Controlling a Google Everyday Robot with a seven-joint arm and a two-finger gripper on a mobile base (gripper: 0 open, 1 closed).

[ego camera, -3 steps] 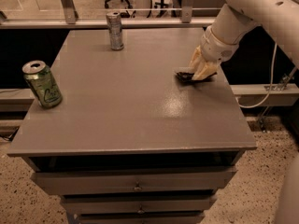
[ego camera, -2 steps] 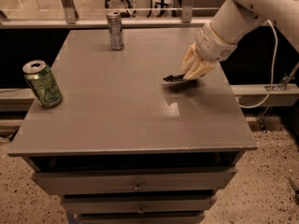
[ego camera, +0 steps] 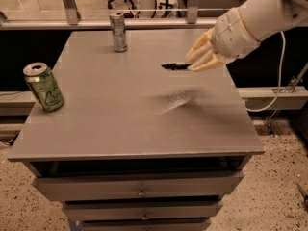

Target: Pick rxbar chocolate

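step: lift | our gripper [ego camera: 190,64] is closed on the right end of the rxbar chocolate [ego camera: 173,66] | bar juts left from gripper, long axis level | we judge it clear above the counter [ego camera: 120,129], right of centre

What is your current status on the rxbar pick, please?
Gripper shut on rxbar chocolate, over right side of table. Bar airborne. Green can, silver can well clear.
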